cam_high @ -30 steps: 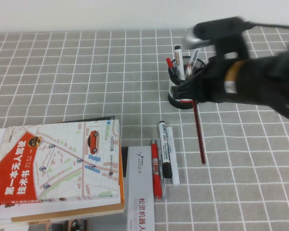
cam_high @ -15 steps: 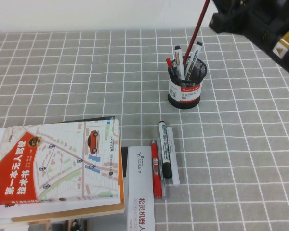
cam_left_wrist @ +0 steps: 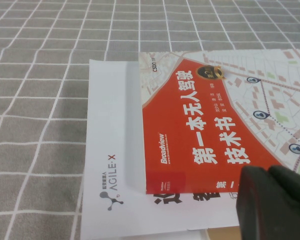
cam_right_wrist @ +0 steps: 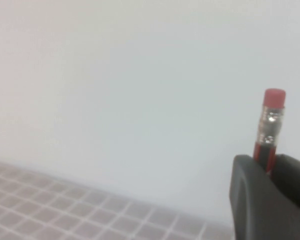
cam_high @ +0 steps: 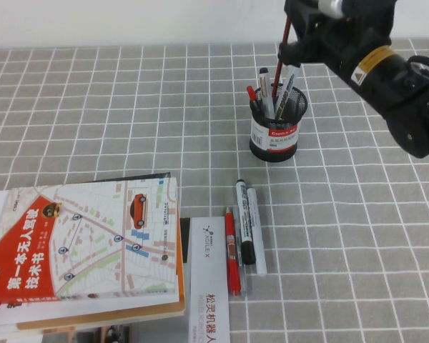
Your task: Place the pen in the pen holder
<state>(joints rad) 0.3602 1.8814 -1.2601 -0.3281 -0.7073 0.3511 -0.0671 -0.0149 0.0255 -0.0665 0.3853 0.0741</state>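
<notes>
Dark red and very thin, the pencil-like pen (cam_high: 282,56) is held nearly upright, clamped between the fingers of the right gripper (cam_high: 294,44) above the far side of the surface. Its lower end is seen reaching down to the mouth of the small black wire-mesh pen holder (cam_high: 274,128), which stands directly beneath the fingers and already carries several markers. Whether the tip has passed below the rim cannot be told. In the right wrist view the pinkish eraser and metal band of the pen (cam_right_wrist: 270,125) are seen standing up out of the narrow gap between the fingers (cam_right_wrist: 250,195), which are closed tightly on the shaft.

The insertion step is judged to be in hand: the pen has been lined up over the cup but not released. Next, a short straight descent is called for, with the tip kept clear of the markers inside, and then the fingers are to be opened.

The left gripper (cam_left_wrist: 275,200) is parked well away from the holder, short of an orange-red book with a map cover (cam_left_wrist: 220,135) lying on a white booklet (cam_left_wrist: 115,165); its fingers appear close together, with nothing held.
</notes>
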